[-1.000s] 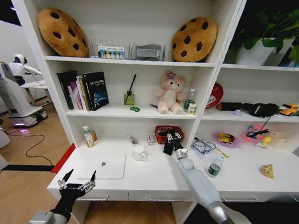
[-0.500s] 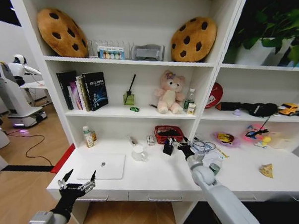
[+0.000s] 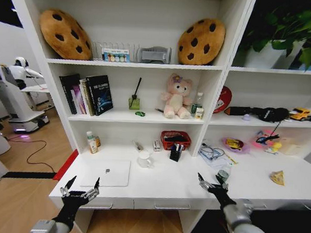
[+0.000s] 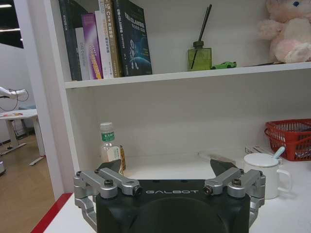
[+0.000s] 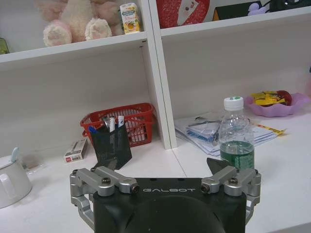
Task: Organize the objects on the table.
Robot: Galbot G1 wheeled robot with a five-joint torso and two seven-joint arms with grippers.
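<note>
Head view: the silver laptop (image 3: 105, 172) is seen lying closed on the white desk (image 3: 163, 186). The left gripper (image 3: 80, 191) and right gripper (image 3: 212, 183) are held at the desk's front edge, jaws apart and empty. Pens are seen upright in a black holder (image 5: 112, 146) beside the red basket (image 5: 132, 119).

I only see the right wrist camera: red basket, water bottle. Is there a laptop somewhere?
Observer: Yes, a closed silver laptop lies on the white desk, left of the mug.
Operator: Where's the other hand?
Observer: The left gripper hovers open by the desk's front left corner, holding nothing.
Operator: Any toy car?
Observer: A tiny green car sits on the shelf beside the reed diffuser.
</note>
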